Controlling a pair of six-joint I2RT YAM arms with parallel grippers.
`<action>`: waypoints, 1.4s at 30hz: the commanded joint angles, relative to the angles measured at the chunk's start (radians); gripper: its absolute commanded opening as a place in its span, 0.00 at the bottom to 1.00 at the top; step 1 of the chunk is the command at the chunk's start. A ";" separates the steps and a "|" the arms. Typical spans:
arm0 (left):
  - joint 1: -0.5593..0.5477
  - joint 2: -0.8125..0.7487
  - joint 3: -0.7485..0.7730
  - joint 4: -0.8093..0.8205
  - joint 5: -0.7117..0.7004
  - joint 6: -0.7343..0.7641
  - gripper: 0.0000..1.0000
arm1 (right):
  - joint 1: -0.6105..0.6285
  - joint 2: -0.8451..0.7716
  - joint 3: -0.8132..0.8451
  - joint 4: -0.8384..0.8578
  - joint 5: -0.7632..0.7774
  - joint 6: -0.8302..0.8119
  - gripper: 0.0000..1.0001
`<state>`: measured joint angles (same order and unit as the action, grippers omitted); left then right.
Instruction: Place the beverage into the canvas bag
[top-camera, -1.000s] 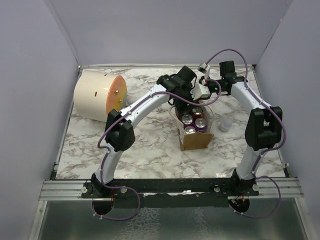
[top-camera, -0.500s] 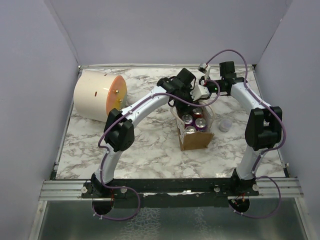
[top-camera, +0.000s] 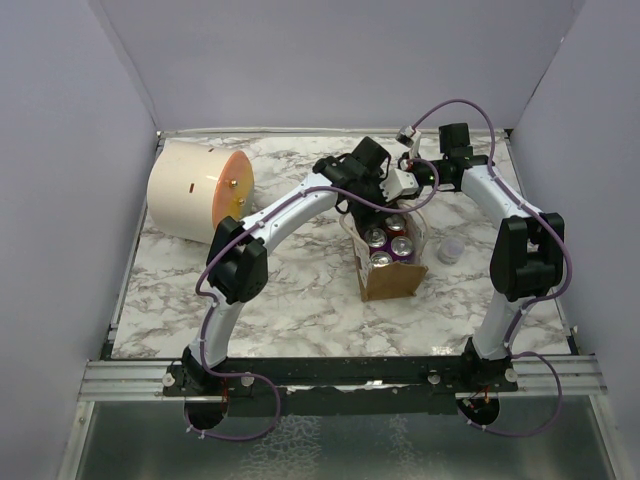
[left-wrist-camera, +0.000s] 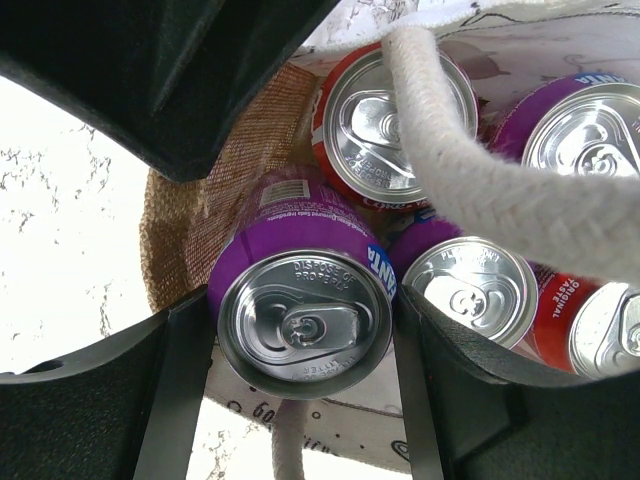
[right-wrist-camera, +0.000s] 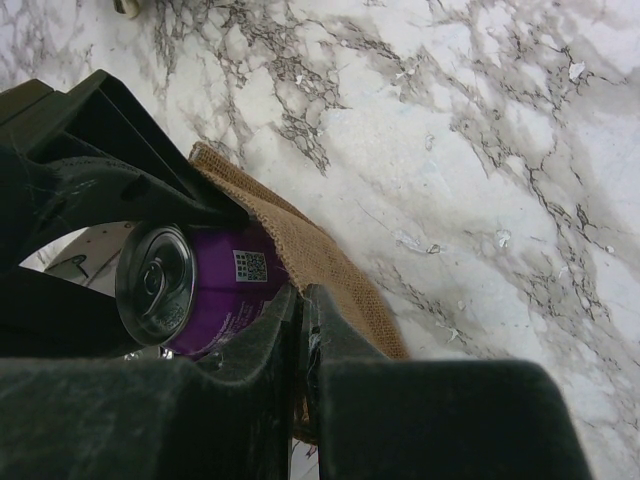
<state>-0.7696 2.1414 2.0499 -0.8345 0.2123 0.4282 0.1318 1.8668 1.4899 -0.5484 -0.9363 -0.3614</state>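
Beverage (left-wrist-camera: 300, 225): a round purple can with a smooth metal lid and pull tab. It is lid up in the mouth of the canvas bag, at a corner against the woven wall. How deep it sits cannot be told.
Canvas bag (top-camera: 392, 282): boxy, of coarse brown weave, with thick white rope handles (left-wrist-camera: 470, 170). It stands mid-surface.
Left jaws: clenched on the beverage, one finger at each side.
Right jaws: pressed together on the bag's rim, just beside the beverage.
Other cans (left-wrist-camera: 465, 290): red and purple, lids up, packed close against the beverage.
In the way: one rope handle loops across above the cans.
Around: a cream cylinder (top-camera: 195, 190) with an orange face lies well apart at the left, and a small pale cup (top-camera: 451, 250) is near the bag's right side.
Surface (top-camera: 290, 300): white marble with grey veins, and walls on three sides. Bare marble shows before the bag and to its left.
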 joint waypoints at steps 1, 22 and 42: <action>0.007 -0.024 -0.017 -0.009 -0.008 -0.001 0.65 | 0.006 -0.003 -0.008 0.024 -0.016 0.013 0.05; 0.015 -0.061 0.001 -0.001 0.013 -0.029 0.86 | 0.005 -0.003 -0.015 0.036 -0.025 0.021 0.05; 0.016 -0.254 -0.099 0.096 0.084 0.002 0.87 | 0.006 -0.004 0.001 0.025 0.008 0.017 0.05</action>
<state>-0.7540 1.9392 1.9755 -0.7818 0.2699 0.4179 0.1310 1.8664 1.4853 -0.5369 -0.9348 -0.3447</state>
